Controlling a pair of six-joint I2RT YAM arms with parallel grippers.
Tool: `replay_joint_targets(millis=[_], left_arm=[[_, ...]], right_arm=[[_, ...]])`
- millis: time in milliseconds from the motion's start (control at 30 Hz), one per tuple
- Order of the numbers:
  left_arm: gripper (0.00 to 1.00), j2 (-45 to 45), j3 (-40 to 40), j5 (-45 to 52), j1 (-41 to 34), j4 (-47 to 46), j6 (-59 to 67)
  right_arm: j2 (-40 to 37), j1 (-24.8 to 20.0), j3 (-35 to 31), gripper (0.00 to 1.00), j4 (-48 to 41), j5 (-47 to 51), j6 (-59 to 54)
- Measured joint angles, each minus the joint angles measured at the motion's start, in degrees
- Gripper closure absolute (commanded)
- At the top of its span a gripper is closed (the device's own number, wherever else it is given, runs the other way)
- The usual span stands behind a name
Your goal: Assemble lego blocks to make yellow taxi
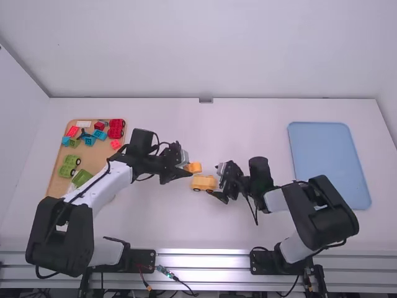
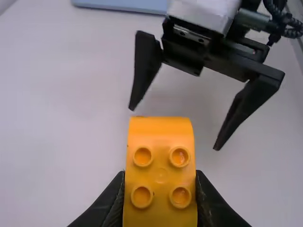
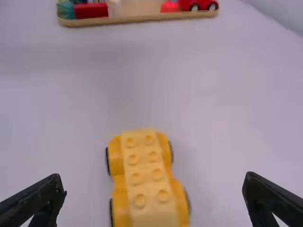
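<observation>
My left gripper (image 1: 188,169) is left of centre, closed around an orange block (image 1: 195,167) just beyond the yellow wheeled base (image 1: 203,182). In the left wrist view, the orange block (image 2: 161,163) has its round studs facing the camera and a curved far end, pinched by the left gripper (image 2: 161,189). The right gripper (image 1: 214,180) stands at the base's right end, its fingers apart. In the right wrist view, the yellow base (image 3: 146,184) lies on its wheels, studs up, between the spread fingers of the right gripper (image 3: 154,184), which do not touch it.
On the left, a wooden tray (image 1: 61,180) holds red, blue and green blocks, including a green wheeled base (image 1: 69,165) and a red one (image 1: 116,128). At the right lies a blue tray (image 1: 325,161), beyond the right arm.
</observation>
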Motion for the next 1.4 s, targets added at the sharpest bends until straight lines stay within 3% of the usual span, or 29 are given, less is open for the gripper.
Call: replay_joint_targets(millis=[333, 567, 833, 1000, 1167, 1400], left_arm=[[0.98, 2.58, 0.0, -0.28, -3.3, 0.0, 3.89], [0.98, 2.8, 0.0, -0.28, -3.21, -0.42, 4.26], [0.98, 2.8, 0.0, -1.03, -3.48, -0.37, 4.26], [0.99, 2.8, 0.02, -2.36, -3.61, -1.07, 4.26], [0.98, 3.63, 0.0, -3.08, -3.61, -2.95, 6.32], [0.98, 8.61, 0.0, -3.91, -3.61, -0.98, 7.32]], right_arm=[[0.04, 2.25, 0.28, 0.01, -5.4, 2.19, -5.09], [7.85, 0.31, 2.54, 0.01, 2.78, -2.23, -6.86], [20.76, -0.37, 10.58, 0.01, 3.5, -9.33, -6.91], [22.86, 1.31, 11.74, 0.01, 4.07, -8.57, -7.45], [25.53, 3.34, 11.45, 0.01, 12.04, -6.6, -6.25], [27.65, 2.49, 10.14, 0.07, 16.5, -7.21, -5.11]])
